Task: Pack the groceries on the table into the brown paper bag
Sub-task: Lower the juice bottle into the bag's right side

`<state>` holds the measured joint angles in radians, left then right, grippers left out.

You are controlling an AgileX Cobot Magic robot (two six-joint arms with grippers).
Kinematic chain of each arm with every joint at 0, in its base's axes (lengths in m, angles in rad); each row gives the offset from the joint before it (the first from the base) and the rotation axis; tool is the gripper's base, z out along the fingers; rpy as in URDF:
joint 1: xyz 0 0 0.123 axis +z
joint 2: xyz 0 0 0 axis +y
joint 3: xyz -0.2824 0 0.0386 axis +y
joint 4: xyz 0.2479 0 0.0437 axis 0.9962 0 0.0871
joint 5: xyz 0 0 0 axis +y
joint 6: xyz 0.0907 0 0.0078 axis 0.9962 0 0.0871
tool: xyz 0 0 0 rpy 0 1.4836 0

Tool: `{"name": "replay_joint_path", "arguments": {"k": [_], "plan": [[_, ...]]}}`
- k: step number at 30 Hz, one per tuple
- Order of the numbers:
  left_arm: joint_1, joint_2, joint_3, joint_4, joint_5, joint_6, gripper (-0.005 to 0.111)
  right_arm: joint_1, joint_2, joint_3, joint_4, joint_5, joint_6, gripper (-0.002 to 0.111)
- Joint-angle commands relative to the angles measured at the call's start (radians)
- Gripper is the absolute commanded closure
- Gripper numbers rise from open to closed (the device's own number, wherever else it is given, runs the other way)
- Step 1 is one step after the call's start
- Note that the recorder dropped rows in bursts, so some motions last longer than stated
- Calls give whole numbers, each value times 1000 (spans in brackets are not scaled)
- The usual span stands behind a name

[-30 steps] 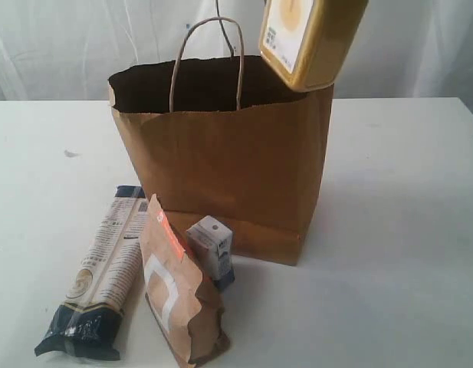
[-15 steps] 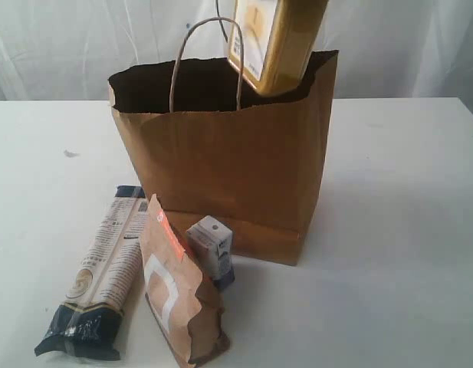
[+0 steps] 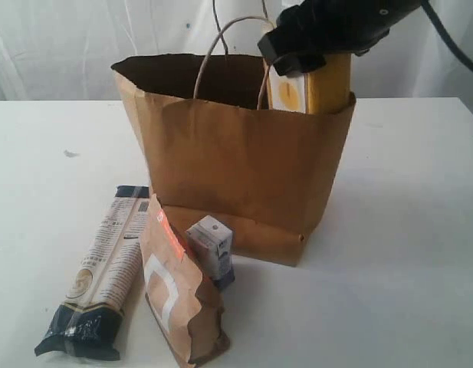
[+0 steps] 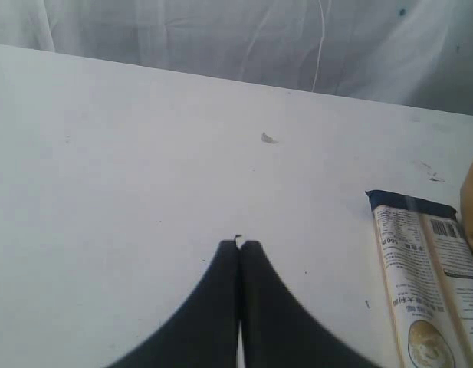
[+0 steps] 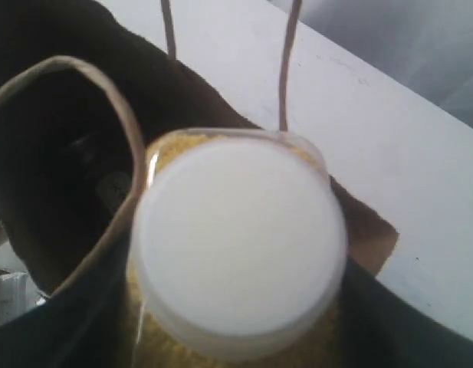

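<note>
At the two o'clock corner of the brown paper bag (image 3: 236, 184), the yellow juice bottle (image 3: 316, 90) hangs upright with its lower part already below the rim, so this item looks nearly packed but not yet let go. Three groceries lie on the surface (image 3: 405, 253) at the bag's seven o'clock: the long pasta packet (image 3: 102, 268), the brown-orange pouch (image 3: 175, 295) and the small carton (image 3: 213, 249). What the bag already holds is too dark to tell. Partly apart, the right fingers (image 3: 290, 47) clamp the bottle's top. The left fingers (image 4: 213, 307) are pressed together, empty, above bare surface.
</note>
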<state>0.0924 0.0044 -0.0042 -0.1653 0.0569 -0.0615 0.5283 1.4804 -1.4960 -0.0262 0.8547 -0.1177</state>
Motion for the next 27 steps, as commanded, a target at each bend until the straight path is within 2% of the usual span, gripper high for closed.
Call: {"name": "replay_joint_path", "arguments": {"k": [1, 7, 13, 20, 27], "plan": [[-7, -4, 4, -1, -3, -3, 107, -2, -21, -17, -60, -17, 35, 108], [-7, -4, 4, -1, -3, -3, 107, -2, -23, -17, -95, 3, 71, 108], [-7, -4, 4, -1, -3, -3, 107, -2, -33, -17, -235, 49, 156, 108], [-7, -4, 4, -1, -3, -3, 107, -2, -36, -17, -111, -12, 118, 108], [-7, -4, 4, -1, -3, -3, 107, -2, 25, -17, -101, -73, 118, 108]]}}
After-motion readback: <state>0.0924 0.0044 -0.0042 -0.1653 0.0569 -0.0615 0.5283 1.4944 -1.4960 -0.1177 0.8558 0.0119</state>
